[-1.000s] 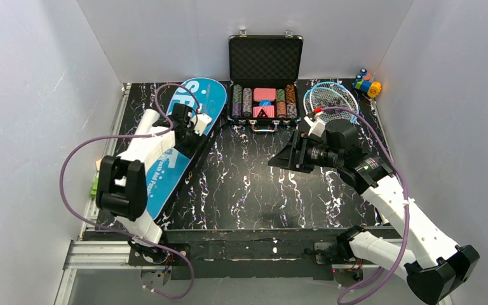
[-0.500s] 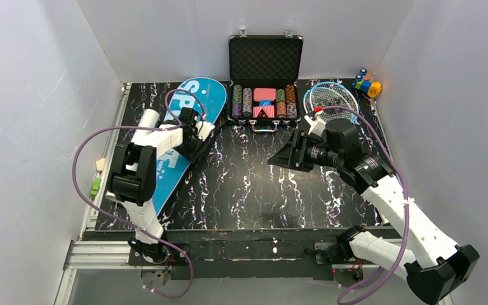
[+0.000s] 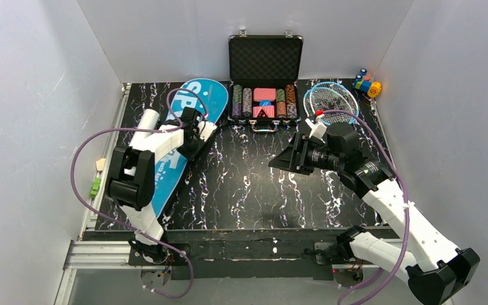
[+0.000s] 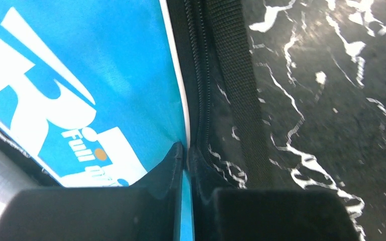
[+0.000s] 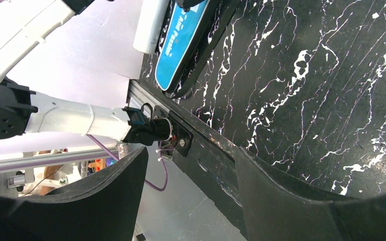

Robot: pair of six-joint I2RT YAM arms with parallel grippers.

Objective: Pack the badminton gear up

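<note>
The left gripper point(image 4: 187, 148) clamps the zipper edge of the blue bag point(image 4: 80, 65), far-left on the worktop point(image 3: 248, 184), probably to open it; the right gripper point(image 5: 190, 155) hangs released.

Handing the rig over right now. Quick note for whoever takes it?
Left gripper: shut at the zipper edge of the blue bag; can't tell whether it pinches anything.
Right gripper: open, empty, over the table, right of middle.
Rackets: lying far right, beside the poker chip case.
White tube: by the bag's left edge.
Shuttlecock: not made out.
Done: nothing packed.
Left to do: open bag, load rackets, tube, shuttlecock, close.
</note>
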